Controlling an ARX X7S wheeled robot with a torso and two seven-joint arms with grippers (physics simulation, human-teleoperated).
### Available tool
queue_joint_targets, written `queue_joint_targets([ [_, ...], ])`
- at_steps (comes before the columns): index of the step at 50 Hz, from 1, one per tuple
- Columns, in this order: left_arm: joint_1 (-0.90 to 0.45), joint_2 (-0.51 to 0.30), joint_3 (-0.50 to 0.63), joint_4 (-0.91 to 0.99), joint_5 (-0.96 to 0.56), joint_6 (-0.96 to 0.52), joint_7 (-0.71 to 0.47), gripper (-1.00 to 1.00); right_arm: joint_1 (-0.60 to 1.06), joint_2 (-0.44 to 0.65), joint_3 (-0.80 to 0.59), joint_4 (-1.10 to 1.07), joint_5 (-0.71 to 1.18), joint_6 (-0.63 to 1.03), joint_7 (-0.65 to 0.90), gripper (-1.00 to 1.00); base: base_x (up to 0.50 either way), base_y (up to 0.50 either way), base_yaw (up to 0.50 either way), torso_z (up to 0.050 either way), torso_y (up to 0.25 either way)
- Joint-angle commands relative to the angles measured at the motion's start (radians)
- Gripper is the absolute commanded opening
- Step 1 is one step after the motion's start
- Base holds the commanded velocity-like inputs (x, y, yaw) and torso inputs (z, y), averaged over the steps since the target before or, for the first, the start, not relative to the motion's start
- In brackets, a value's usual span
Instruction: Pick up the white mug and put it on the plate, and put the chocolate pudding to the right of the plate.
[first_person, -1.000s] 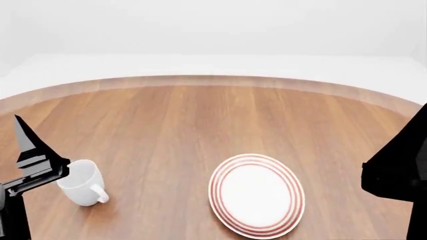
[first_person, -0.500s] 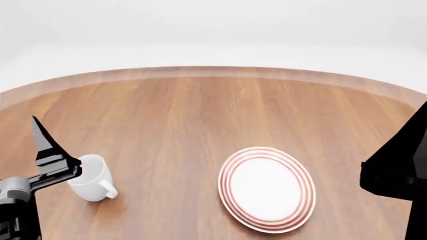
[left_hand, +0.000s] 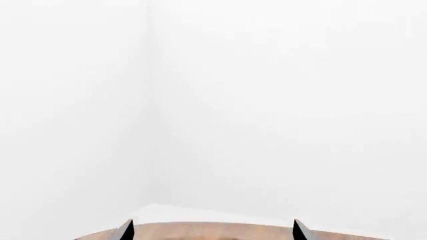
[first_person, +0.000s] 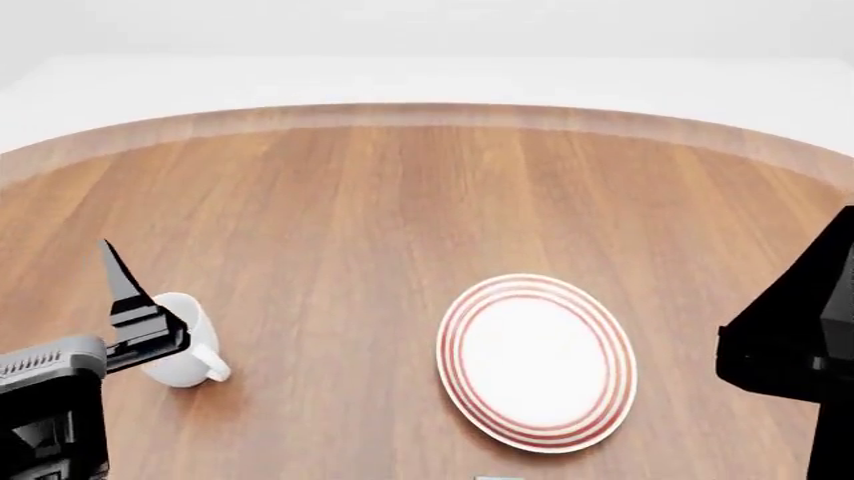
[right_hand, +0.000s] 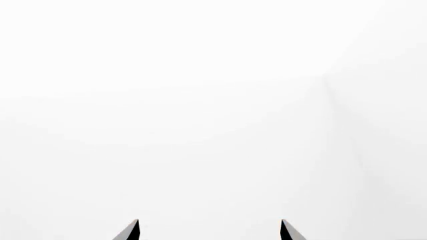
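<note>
The white mug (first_person: 191, 342) stands upright at the near left of the wooden table (first_person: 400, 210), its handle toward me. My left gripper (left_hand: 212, 232) is open with nothing between its tips. One of its fingers (first_person: 127, 290) rises just left of the mug and covers the mug's left side. Whether it touches the mug I cannot tell. The plate (first_person: 538, 360), white with red rings, lies bare to the right of the mug. My right gripper (right_hand: 210, 231) is open and faces blank white wall. Only a sliver of the chocolate pudding is in view, at the bottom edge just below the plate.
My right arm (first_person: 794, 350) is a black block at the right edge, beside the plate. The table's curved far edge (first_person: 427, 112) meets a white floor and walls. The left wrist view catches only a strip of table (left_hand: 213, 232).
My left gripper has slid right until its finger overlaps the mug's left side. The head view has tilted down, so the table's far edge sits higher. The right arm holds its place.
</note>
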Motion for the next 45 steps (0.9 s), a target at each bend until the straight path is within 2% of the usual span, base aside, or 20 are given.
queue_joint_targets([
  [1, -0.075, 0.057, 0.027, 0.008, -0.043, -0.248, -0.029, 1.0, 0.0, -0.013, 0.012, -0.003, -0.015, 0.003, -0.018, 1.0, 0.0, 0.0, 0.0, 0.0, 0.0],
  [7, -0.191, 0.117, 0.038, 0.019, -0.111, -0.576, -0.13, 1.0, -0.001, -0.011, 0.008, -0.001, -0.016, 0.002, -0.017, 1.0, 0.0, 0.0, 0.0, 0.0, 0.0],
  [18, -0.319, 0.214, 0.083, 0.02, -0.134, -0.829, -0.262, 1.0, -0.003, -0.007, 0.005, -0.003, -0.014, 0.002, -0.011, 1.0, 0.0, 0.0, 0.0, 0.0, 0.0],
  [26, -0.384, 0.257, 0.074, -0.037, -0.162, -0.895, -0.359, 1.0, -0.007, -0.008, 0.001, 0.005, -0.015, -0.008, -0.011, 1.0, 0.0, 0.0, 0.0, 0.0, 0.0],
  [29, -0.415, 0.266, 0.072, -0.065, -0.187, -0.938, -0.422, 1.0, -0.007, -0.007, -0.002, 0.004, -0.015, -0.007, -0.01, 1.0, 0.0, 0.0, 0.0, 0.0, 0.0],
  [31, -0.439, 0.269, 0.049, -0.1, -0.257, -0.949, -0.471, 1.0, -0.008, -0.007, -0.003, 0.004, -0.014, -0.009, -0.01, 1.0, 0.0, 0.0, 0.0, 0.0, 0.0],
  [32, -0.459, 0.271, 0.035, -0.127, -0.29, -0.974, -0.538, 1.0, -0.009, -0.007, -0.003, 0.004, -0.013, -0.009, -0.009, 1.0, 0.0, 0.0, 0.0, 0.0, 0.0],
  [35, -0.478, 0.269, 0.028, -0.173, -0.358, -0.956, -0.639, 1.0, -0.01, -0.006, -0.005, 0.007, -0.01, -0.011, -0.01, 1.0, 0.0, 0.0, 0.0, 0.0, 0.0],
  [45, -0.518, 0.264, 0.054, -0.328, -0.447, -0.877, -0.811, 1.0, -0.013, -0.003, -0.005, 0.01, 0.0, -0.016, -0.007, 1.0, 0.0, 0.0, 0.0, 0.0, 0.0],
])
